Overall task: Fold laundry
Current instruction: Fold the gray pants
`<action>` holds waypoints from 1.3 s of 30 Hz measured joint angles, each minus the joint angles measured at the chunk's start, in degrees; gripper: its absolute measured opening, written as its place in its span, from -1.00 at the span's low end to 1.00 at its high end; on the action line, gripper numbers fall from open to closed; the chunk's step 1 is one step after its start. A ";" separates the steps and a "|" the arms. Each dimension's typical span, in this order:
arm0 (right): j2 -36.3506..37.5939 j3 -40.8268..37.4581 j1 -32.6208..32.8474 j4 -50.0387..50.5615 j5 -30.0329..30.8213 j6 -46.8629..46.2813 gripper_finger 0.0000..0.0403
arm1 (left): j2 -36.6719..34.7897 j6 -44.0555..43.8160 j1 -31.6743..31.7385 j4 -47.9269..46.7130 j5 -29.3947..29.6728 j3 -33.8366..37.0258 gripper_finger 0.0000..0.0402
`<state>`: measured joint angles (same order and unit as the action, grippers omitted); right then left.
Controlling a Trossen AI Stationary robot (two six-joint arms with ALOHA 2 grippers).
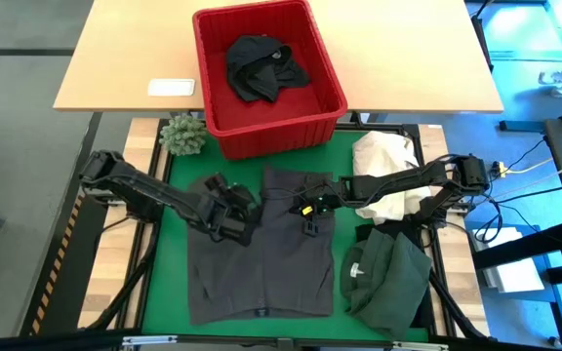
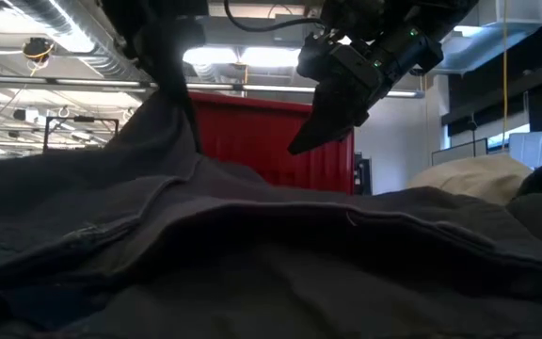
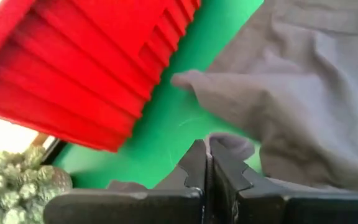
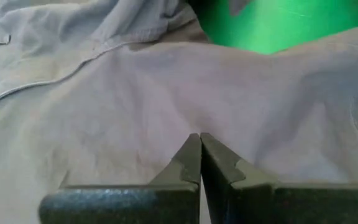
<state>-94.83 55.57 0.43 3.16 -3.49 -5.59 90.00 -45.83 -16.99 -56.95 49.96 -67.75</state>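
A dark grey garment lies spread on the green mat, and its left far part is pulled up into a peak. My left gripper is shut on that peak. My right gripper is shut. It hangs just above the garment's far middle, its fingertips clear of the cloth in the low view. A black garment lies in the red basket. A dark green garment lies bunched at the mat's near right. My left gripper pinches a small fold of the grey garment between its two fingers, in the garment's far left part. The fingers come from above, slanting down. The cloth rises in a tent to the fingers, and the rest lies on the mat.
The red basket stands at the mat's far edge, close beyond both grippers. A cream-white cloth heap lies at the far right, under the right arm. A small green cactus-like plant stands left of the basket. Bare green mat shows left of the garment.
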 joint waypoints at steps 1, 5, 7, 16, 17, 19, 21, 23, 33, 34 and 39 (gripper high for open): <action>0.00 0.00 0.00 0.00 0.02 -0.01 -0.97 | 0.00 -0.53 0.03 0.19 -0.45 0.74 -1.00; 0.00 0.00 0.00 -0.12 0.00 -0.01 -0.97 | 0.00 -0.55 0.61 2.99 -5.28 4.56 -1.00; 0.00 0.00 0.00 -0.16 0.02 -0.01 -0.97 | 0.00 0.31 1.24 6.06 -9.76 6.82 -1.00; 0.00 -0.01 0.00 -0.33 0.02 -0.14 -0.97 | 0.00 8.67 2.87 26.26 -32.06 14.51 -0.82; 0.00 -0.02 0.00 -0.33 0.02 -0.22 -0.97 | 0.00 9.03 2.84 27.01 -33.39 14.51 -0.78; 0.00 -0.02 0.00 -0.31 0.00 -0.41 -0.97 | 0.00 9.60 2.85 27.04 -36.36 14.54 -0.70; 0.00 -0.02 0.00 -0.31 0.01 -0.42 -0.97 | 0.00 10.37 2.89 26.59 -38.77 14.54 -0.62; 0.00 -0.02 0.00 -0.30 0.02 -0.43 -0.97 | 0.00 10.46 2.96 25.34 -38.77 14.54 -0.56; 0.00 -0.02 0.00 -0.10 0.00 -0.56 -0.97 | -2.98 12.75 4.37 22.80 -25.47 11.69 -0.50; 0.00 -0.02 0.00 -0.07 0.00 -0.56 -0.97 | -3.81 13.47 4.35 22.88 -23.53 10.83 -0.50; 0.00 -0.02 0.02 0.08 -0.02 -0.54 -0.97 | -6.85 14.29 2.29 24.43 -23.01 8.10 -0.50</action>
<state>-94.83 55.55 0.45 3.24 -3.51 -6.13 83.15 -31.54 -14.71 -32.51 26.95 -59.65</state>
